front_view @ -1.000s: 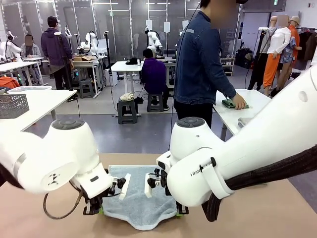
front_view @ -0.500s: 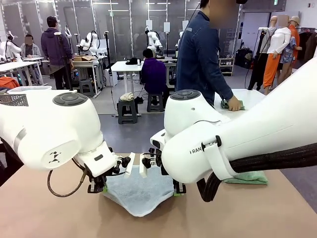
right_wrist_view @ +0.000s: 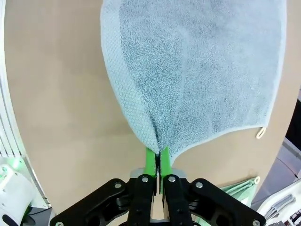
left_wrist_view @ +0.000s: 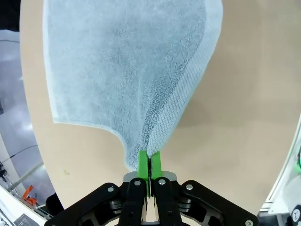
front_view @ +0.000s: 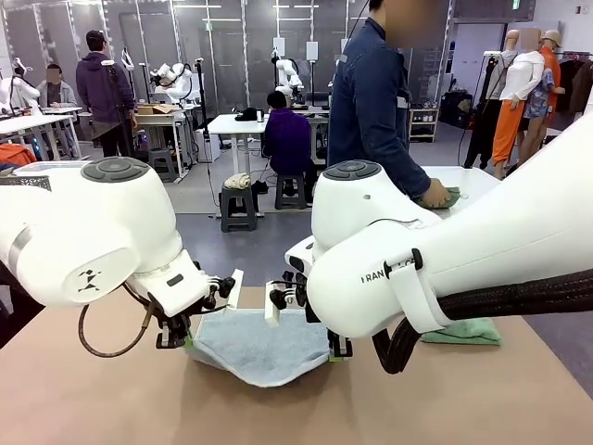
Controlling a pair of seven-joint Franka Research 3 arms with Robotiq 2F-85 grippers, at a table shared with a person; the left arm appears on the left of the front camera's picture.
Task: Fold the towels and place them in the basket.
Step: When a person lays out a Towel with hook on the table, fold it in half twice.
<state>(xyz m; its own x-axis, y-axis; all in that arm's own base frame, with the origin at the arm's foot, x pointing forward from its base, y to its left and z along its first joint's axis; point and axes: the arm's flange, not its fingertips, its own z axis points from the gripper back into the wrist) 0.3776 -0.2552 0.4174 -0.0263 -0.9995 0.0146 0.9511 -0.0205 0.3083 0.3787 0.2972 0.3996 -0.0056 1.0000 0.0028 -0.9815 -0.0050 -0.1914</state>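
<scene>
Front view: left claw [front_view: 189, 344] and right claw [front_view: 334, 352] each clamp a blue-grey towel [front_view: 264, 350] corner, mid-fold I'd say; next, lay both corners on its far edge.

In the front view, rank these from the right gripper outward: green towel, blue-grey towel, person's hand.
1. Blue-grey towel: pinched in the right gripper.
2. Green towel: lying off to its right.
3. Person's hand: farthest, in the background, right.
</scene>
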